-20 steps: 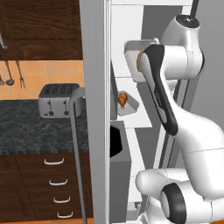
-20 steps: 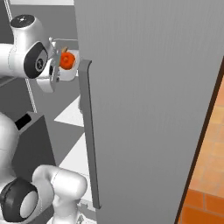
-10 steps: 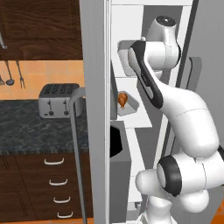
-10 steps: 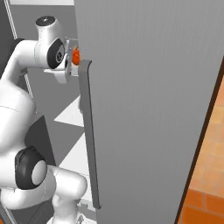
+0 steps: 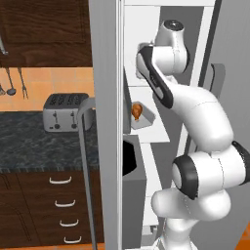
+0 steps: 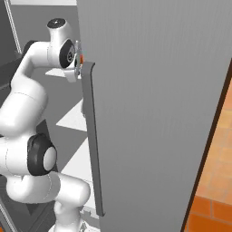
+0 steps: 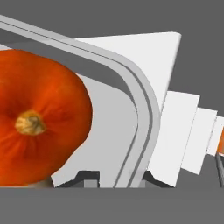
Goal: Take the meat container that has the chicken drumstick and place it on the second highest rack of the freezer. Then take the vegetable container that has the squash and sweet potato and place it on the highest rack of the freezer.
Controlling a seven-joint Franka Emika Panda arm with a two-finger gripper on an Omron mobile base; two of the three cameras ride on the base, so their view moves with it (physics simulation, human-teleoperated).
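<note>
Red-orange squash just beyond gripper

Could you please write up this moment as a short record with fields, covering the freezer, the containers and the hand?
freezer: open, white shelved interior in the left base view, grey door in the right base view
meat container: white tray on a freezer shelf, chicken drumstick in it
vegetable container: grey rimmed tray close before the hand camera, squash inside
arm: reaches high into the freezer, above the meat container's shelf
hand: fingertips at the vegetable container's rim; open or shut cannot be told
sweet potato: not identifiable
</note>
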